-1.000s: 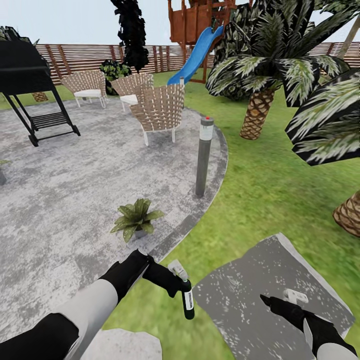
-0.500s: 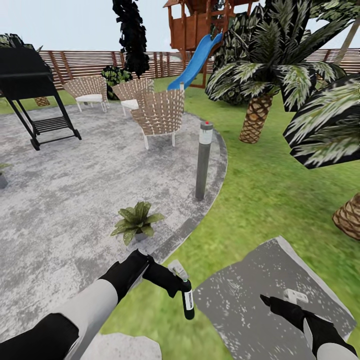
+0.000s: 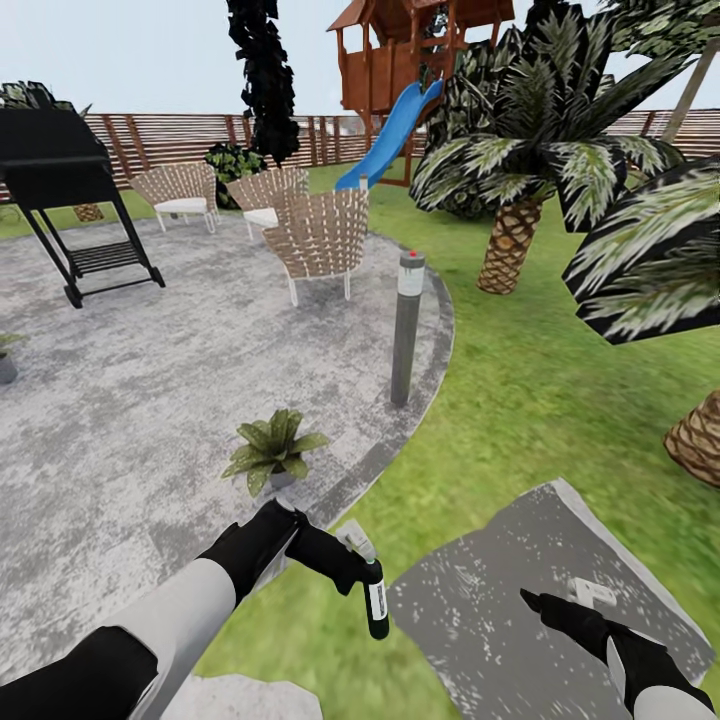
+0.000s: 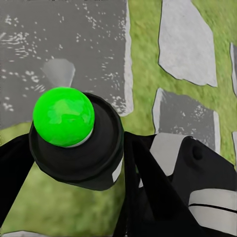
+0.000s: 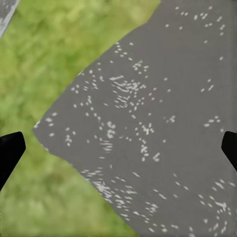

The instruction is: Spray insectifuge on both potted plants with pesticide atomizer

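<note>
My left gripper is clamped on the pesticide atomizer. The bottle hangs roughly upright below the fingers, green ball-shaped cap up at the grip and dark green body pointing down over the lawn. In the left wrist view I'm looking down on the bottle's top, with a grey stepping stone beyond it.

My right gripper is spread with nothing in it, fingertips wide apart, hovering over the stepping stone.

Key relation: the nearer potted plant sits on the paved patio, ahead of and slightly left of the left gripper, near but not touching. The left arm is clearly the closer one. The bottle's long axis runs vertical, so I judge the nozzle needs aiming forward and down at the rosette.

A second potted plant is far left at the patio edge, well apart. A grey lamp post stands ahead, right of the near plant.
</note>
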